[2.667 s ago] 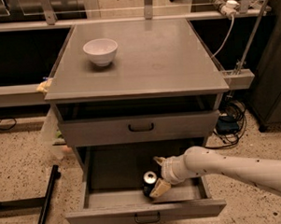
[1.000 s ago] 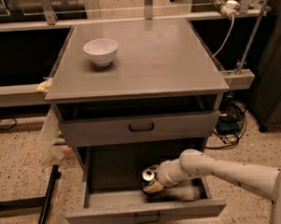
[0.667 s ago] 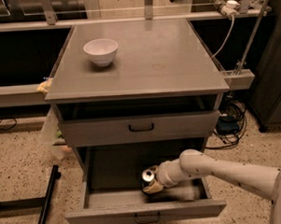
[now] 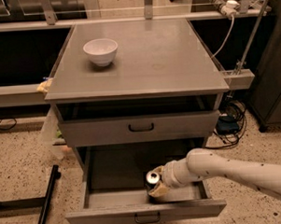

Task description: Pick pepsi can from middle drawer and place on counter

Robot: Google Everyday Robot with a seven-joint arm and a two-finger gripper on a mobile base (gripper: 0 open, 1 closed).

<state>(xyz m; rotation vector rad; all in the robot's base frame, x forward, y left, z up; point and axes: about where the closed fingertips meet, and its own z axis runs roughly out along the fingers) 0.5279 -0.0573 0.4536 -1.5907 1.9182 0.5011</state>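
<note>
The pepsi can (image 4: 152,178), dark with a silver top, stands upright on the floor of the pulled-out middle drawer (image 4: 110,178), near its front wall and right of centre. My gripper (image 4: 155,182) reaches in from the right on a white arm and its tan fingers (image 4: 158,189) hug the can's sides. The can rests on the drawer floor. The counter (image 4: 157,57) is the grey top slab above.
A white bowl (image 4: 100,51) sits on the counter's back left. A closed grey drawer front (image 4: 141,128) with a black handle hangs over the open drawer. A black bar (image 4: 46,202) lies on the floor at left; cables (image 4: 229,121) lie at right.
The gripper slid a little to the left and settled around the can. In the last second the arm has moved and the gripper has closed on the can.
</note>
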